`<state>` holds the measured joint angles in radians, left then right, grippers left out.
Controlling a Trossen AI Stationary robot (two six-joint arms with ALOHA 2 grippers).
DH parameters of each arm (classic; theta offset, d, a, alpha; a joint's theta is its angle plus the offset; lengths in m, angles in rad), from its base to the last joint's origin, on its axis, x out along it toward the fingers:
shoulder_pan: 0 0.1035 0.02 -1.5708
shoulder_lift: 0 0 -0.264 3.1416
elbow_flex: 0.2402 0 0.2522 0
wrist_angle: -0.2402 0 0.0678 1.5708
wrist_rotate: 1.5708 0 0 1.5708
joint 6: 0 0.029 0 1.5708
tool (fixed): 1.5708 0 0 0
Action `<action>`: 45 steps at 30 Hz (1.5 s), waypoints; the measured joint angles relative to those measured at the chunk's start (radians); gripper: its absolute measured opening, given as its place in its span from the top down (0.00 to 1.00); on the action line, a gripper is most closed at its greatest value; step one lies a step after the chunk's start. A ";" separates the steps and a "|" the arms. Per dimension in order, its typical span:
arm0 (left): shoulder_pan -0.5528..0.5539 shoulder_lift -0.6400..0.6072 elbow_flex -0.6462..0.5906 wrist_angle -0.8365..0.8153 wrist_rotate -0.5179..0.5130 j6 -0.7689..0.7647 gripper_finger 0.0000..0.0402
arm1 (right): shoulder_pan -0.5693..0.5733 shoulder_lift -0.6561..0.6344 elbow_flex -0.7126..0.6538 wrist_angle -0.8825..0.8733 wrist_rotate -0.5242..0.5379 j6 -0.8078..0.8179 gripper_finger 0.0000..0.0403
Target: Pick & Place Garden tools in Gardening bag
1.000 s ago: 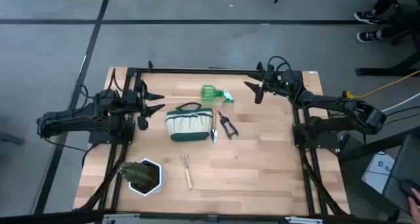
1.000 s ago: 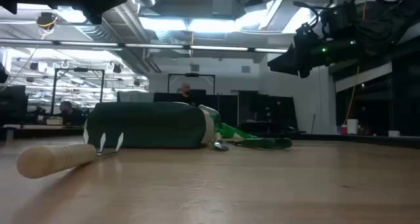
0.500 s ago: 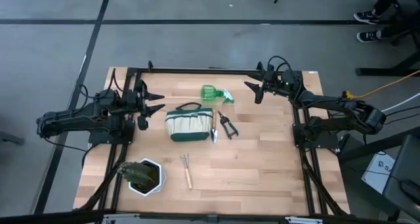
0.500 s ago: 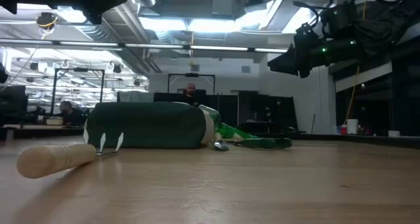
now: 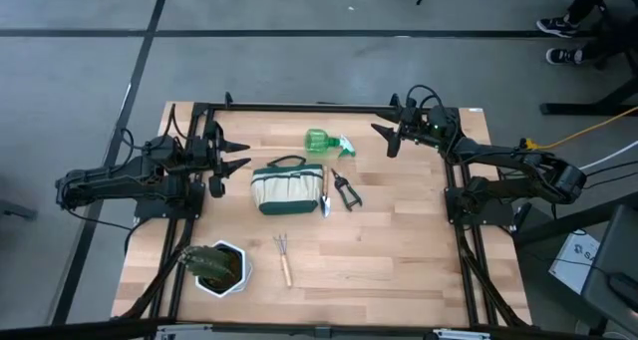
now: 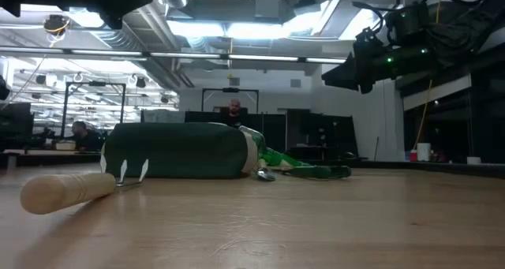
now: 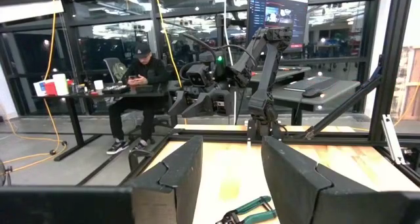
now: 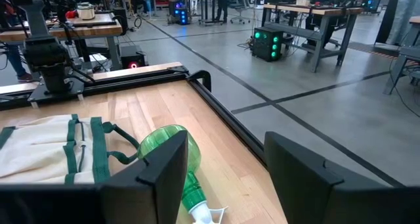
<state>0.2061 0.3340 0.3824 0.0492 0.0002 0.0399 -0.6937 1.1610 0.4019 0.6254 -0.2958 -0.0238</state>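
The cream gardening bag [image 5: 288, 187] with green trim lies on its side at the table's middle. The green spray bottle [image 5: 327, 142] lies beyond it. The trowel [image 5: 325, 194] and the pruning shears [image 5: 346, 190] lie to its right. The little rake [image 5: 283, 258] lies nearer the front. My left gripper [image 5: 239, 152] hovers open left of the bag. My right gripper [image 5: 381, 137] hovers open right of the bottle. In the right wrist view the bottle [image 8: 176, 149] and bag [image 8: 46, 145] lie beyond my open fingers.
A white pot with a green plant [image 5: 217, 267] stands at the front left corner. Black frame rails [image 5: 319, 107] run along the table's far and side edges. Bare wood lies at the front right. A person [image 7: 141, 86] sits beyond the table in the left wrist view.
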 joint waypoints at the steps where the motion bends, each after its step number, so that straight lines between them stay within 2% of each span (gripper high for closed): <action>1: 0.000 0.000 0.000 0.000 0.000 0.000 0.62 | 0.000 0.000 0.000 0.000 0.000 0.000 0.49; 20: 0.000 0.000 0.000 0.000 0.000 0.000 0.62 | 0.002 0.000 0.000 0.028 -0.001 0.008 0.49; 23: 0.000 0.000 0.000 0.000 0.000 0.000 0.62 | 0.008 0.000 0.000 0.031 -0.010 0.152 0.49; 27: 0.000 0.000 0.000 0.000 0.000 0.000 0.62 | 0.021 -0.001 0.016 -0.045 -0.153 0.276 0.49; 29: 0.000 0.000 0.000 0.000 0.000 0.000 0.62 | 0.048 -0.001 0.023 -0.121 -0.183 0.353 0.49; 33: 0.000 0.000 0.000 0.000 0.000 0.000 0.62 | 0.141 0.010 0.059 -0.197 -0.187 0.371 0.49; 40: 0.000 0.000 0.000 0.000 0.000 0.000 0.62 | 0.320 0.067 0.234 -0.214 -0.172 0.320 0.49; 45: 0.000 0.000 0.000 0.000 0.000 0.000 0.62 | 0.401 0.132 0.371 -0.346 -0.172 0.237 0.49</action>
<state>0.2062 0.3340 0.3824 0.0490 0.0002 0.0399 -0.2922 1.2931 0.7726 0.2799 -0.4674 0.2132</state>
